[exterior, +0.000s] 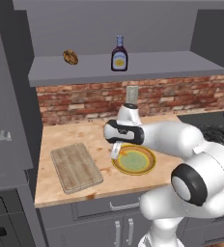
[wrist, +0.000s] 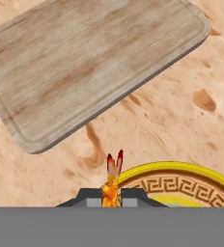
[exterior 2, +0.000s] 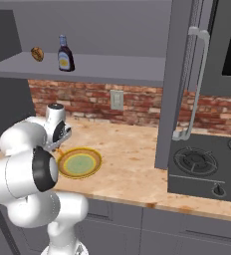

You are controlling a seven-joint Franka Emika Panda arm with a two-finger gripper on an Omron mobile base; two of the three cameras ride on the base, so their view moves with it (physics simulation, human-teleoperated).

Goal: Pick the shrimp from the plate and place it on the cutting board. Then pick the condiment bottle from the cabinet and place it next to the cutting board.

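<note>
One item, the shrimp (wrist: 112, 185), is pinched between my gripper (wrist: 111, 197) fingers above the plate (wrist: 181, 181) rim, not yet on the cutting board (wrist: 85, 62), while the condiment bottle (exterior: 119, 54) waits in the cabinet (exterior: 147, 65).

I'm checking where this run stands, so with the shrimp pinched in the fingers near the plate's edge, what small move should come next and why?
Probably carry the shrimp over toward the cutting board. The fingers are shut on it at the plate rim, with bare counter between the plate and the board, whose top is bare. The condiment bottle stands on the cabinet shelf, for later.
</note>
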